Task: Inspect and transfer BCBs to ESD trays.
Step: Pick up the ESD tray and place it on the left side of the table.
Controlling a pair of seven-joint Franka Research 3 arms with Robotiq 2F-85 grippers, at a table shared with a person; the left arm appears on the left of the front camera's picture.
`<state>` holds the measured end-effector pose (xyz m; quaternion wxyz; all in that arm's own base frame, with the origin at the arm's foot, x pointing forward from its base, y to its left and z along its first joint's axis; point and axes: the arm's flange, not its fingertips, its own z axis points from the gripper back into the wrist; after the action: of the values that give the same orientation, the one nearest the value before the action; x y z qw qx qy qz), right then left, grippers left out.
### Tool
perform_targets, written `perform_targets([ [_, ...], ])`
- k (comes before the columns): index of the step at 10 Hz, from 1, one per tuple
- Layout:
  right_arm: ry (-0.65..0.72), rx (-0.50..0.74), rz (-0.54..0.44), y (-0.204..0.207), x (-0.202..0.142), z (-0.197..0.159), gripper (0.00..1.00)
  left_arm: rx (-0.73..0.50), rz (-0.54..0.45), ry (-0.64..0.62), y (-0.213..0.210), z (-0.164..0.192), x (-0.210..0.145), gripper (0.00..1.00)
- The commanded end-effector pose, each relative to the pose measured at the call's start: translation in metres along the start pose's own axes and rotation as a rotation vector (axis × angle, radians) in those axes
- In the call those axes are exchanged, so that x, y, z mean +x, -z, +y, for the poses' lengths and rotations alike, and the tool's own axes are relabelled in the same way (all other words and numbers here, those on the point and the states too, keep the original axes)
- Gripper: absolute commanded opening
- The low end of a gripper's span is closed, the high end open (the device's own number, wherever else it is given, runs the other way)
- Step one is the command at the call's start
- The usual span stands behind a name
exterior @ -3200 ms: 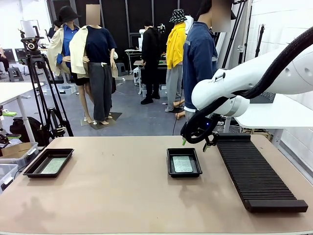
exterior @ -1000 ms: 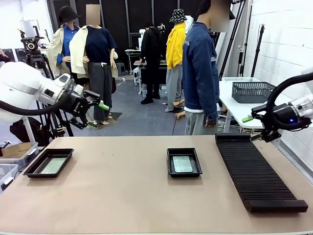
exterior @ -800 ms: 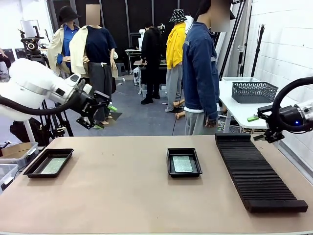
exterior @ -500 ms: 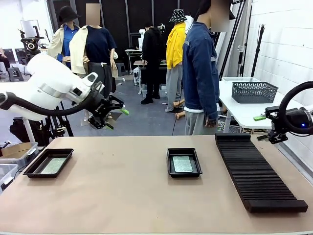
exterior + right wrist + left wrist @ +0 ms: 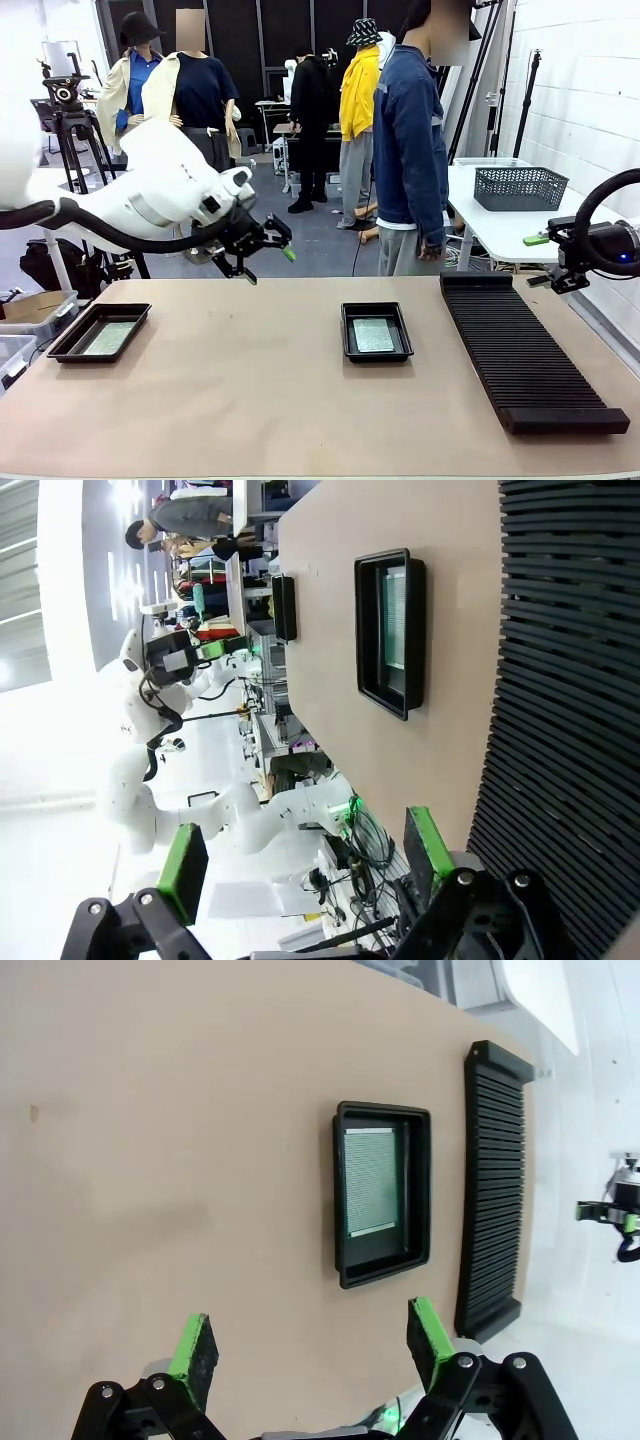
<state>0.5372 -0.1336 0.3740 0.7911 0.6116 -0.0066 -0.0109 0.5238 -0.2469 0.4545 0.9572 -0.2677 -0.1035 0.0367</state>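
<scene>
Left gripper (image 5: pixel 268 252): fully open, empty; moving towards glossy black rectangular tray (image 5: pixel 377 331) holding thin green circuit board (image 5: pixel 373 334).
Right gripper (image 5: pixel 548 262): fully open, empty; keep beside ribbed black slotted rack (image 5: pixel 522 348).

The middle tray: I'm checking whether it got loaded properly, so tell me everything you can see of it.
The middle tray is a shallow, glossy black rectangle with a raised flared rim, plastic by the look of it. It sits flat on the tan table, just left of the long ribbed rack and apart from it. One green circuit board lies flat on its floor, smaller than the floor. No gripper or hand touches it.
</scene>
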Motion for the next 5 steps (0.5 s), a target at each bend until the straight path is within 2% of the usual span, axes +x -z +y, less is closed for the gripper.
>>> perform_targets([
  [1, 0.011, -0.015, -0.015, 0.002, -0.001, 0.002, 1.0, 0.051, -0.031, 0.015, 0.017, -0.018, -0.005, 1.0],
  [5, 0.011, -0.015, -0.015, 0.002, -0.001, 0.002, 1.0, 0.124, -0.02, 0.05, 0.065, -0.05, -0.014, 1.0],
])
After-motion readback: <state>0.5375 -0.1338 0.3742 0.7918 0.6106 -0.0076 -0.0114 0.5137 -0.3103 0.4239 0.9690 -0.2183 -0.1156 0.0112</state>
